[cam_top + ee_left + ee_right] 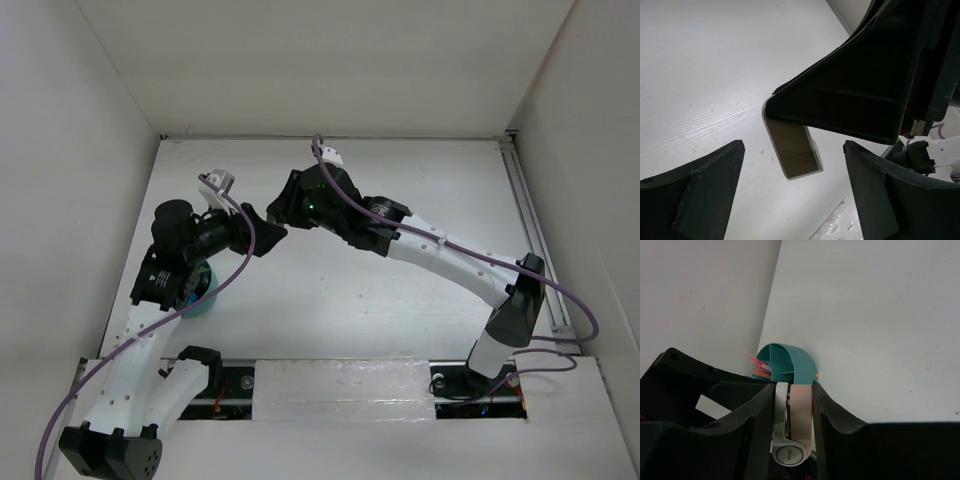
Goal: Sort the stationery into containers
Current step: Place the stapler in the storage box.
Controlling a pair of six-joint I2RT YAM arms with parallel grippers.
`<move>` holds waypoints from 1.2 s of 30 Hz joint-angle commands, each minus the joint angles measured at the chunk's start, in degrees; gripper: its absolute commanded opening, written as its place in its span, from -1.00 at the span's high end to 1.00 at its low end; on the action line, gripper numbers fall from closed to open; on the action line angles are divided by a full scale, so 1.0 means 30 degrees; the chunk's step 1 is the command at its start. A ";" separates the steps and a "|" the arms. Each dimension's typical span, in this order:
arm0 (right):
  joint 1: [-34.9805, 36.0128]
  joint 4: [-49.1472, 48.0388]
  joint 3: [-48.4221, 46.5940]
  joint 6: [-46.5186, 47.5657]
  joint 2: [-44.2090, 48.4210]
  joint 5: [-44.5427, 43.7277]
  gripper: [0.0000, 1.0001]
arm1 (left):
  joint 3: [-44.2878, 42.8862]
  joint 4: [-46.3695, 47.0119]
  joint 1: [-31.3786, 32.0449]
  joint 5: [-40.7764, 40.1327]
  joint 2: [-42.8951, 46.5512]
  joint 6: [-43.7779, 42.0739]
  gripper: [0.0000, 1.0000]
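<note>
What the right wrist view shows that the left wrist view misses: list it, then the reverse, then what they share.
Only right wrist: the teal cup with pink-tipped items inside, beyond the right gripper. Only left wrist: the left gripper open, its fingers standing clear of the stapler on either side. Both: the stapler clamped in the right gripper, over the white table.

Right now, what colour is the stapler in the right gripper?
The stapler is pink and white, clearest in the right wrist view.
</note>
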State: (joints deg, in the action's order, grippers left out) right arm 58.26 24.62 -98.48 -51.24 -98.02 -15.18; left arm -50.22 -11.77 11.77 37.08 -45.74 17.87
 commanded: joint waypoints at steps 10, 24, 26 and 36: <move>0.0969 -0.1879 -0.0866 -0.0175 0.0651 0.0255 1.00 | 0.0069 0.0994 -0.0115 0.0298 0.0040 -0.0272 -0.14; 0.1557 -0.1703 -0.1042 0.0177 0.0475 -0.0126 1.00 | -0.0107 0.0642 -0.0115 -0.2508 0.0040 -0.0097 0.91; 0.1731 -0.1703 -0.0807 0.0177 0.0475 -0.0126 1.00 | -0.0107 0.0437 -0.0115 -0.3362 0.0040 0.0079 0.97; 0.2812 -0.1059 -0.0837 0.0997 0.0125 -0.1119 1.00 | -0.0458 -0.0089 -0.0115 -0.4450 -0.0546 0.0255 0.67</move>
State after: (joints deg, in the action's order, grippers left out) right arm 62.35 21.56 -98.94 -49.47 -98.13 -18.76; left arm -50.19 -13.02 12.47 32.80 -45.98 19.07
